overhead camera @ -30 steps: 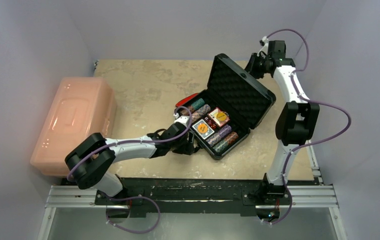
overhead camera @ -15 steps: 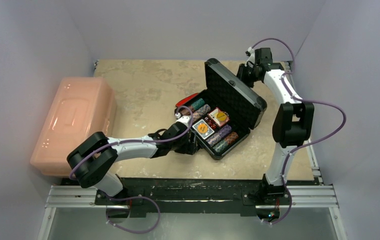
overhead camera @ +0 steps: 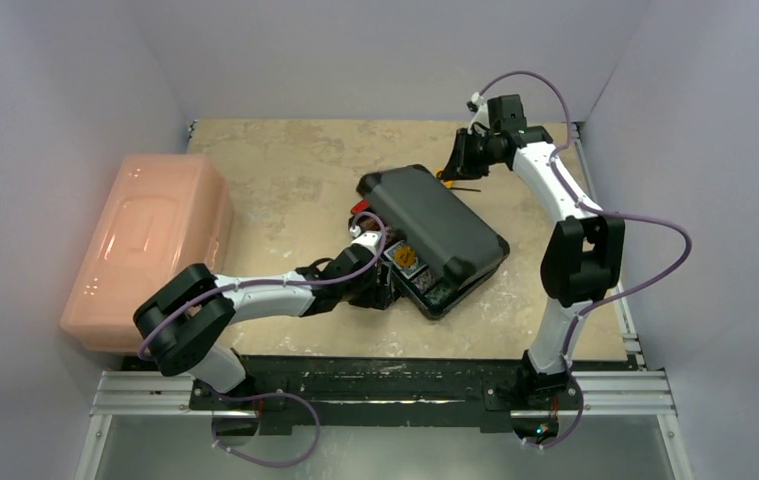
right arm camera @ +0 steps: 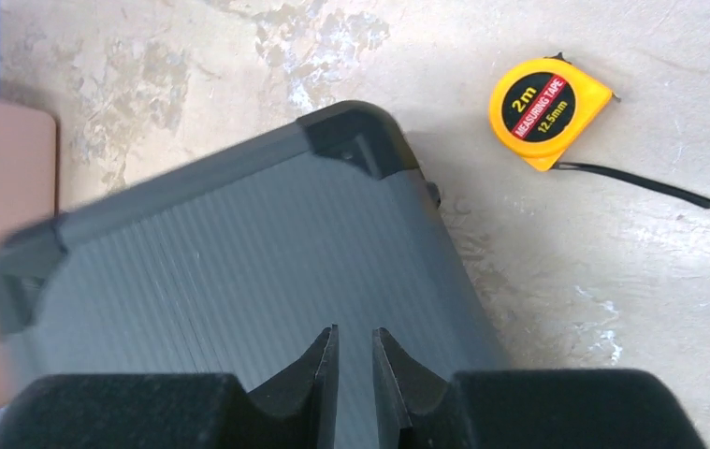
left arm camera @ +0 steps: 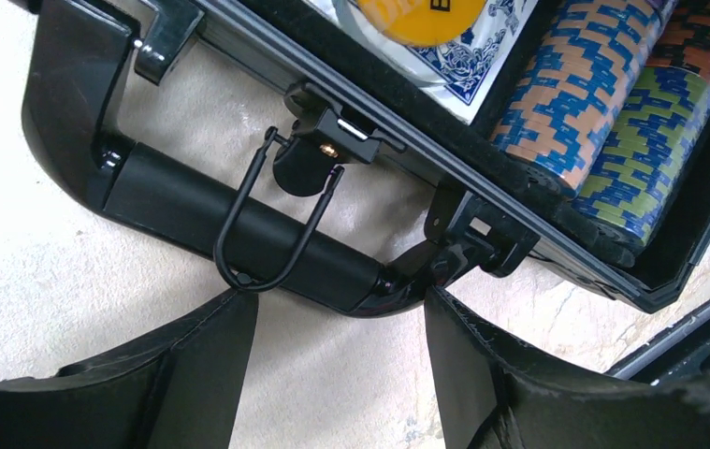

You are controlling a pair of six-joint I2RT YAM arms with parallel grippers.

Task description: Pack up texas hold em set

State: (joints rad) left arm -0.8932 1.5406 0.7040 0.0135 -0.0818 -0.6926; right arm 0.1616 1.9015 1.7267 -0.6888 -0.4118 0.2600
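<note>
- Case lid [right arm camera: 239,271]: finely ribbed, matt dark plastic; corner caps smoother.
- Handle [left arm camera: 164,208]: smooth, glossy black plastic.
- Chip rolls [left arm camera: 594,84]: matt, printed edges.
- Tape measure [right arm camera: 543,110]: glossy yellow plastic.
- Table [right arm camera: 613,281]: mottled, stone-like, matt.
- Bin [overhead camera: 145,240]: smooth, translucent pink plastic.

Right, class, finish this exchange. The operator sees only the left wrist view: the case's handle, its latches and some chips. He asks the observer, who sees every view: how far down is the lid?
Observer: The lid is part-way down, still tilted over the case. A gap is left at the front, where a card deck shows.
Operator: And where is the right gripper?
Observer: The right gripper is over the back part of the lid, its fingers a narrow slit apart and holding nothing. I cannot tell whether it touches the lid.
</note>
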